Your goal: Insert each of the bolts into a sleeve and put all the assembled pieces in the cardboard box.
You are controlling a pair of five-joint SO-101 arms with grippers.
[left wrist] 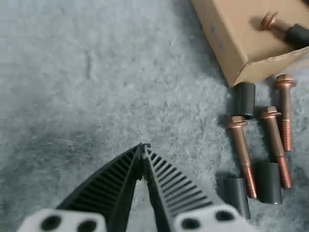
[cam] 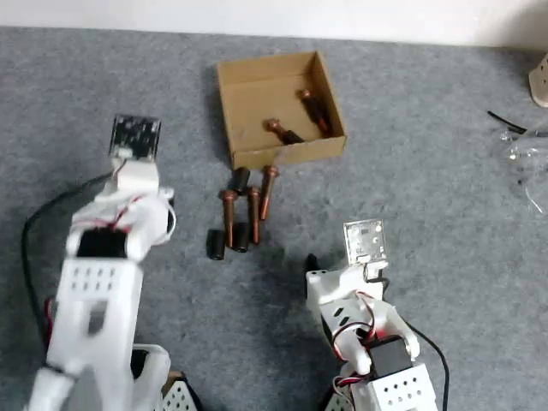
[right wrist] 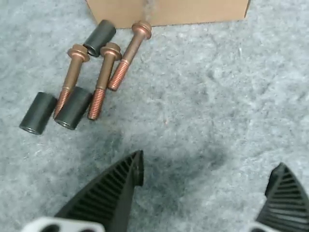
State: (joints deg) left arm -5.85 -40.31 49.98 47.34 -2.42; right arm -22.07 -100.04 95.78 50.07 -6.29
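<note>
Grey cloth [cam: 445, 214] covers the table, and the cardboard box [cam: 291, 152] sits on it at the side far from me. My left pincer [left wrist: 142, 147] hangs off to one side of the box, near a corner, its fingers pressed together on nothing. My right pincer [right wrist: 209, 166] hovers out in front of the box, spread wide and empty. Inside the box lie two assembled pieces [cam: 315, 110], each a copper bolt in a dark sleeve. Three loose bolts [cam: 254, 214] lie side by side just outside the box's near wall, heads toward it. One black sleeve [cam: 241, 179] rests almost against that wall. Two more sleeves [cam: 217, 244] lie farther from the box, at the bolts' threaded ends.
</note>
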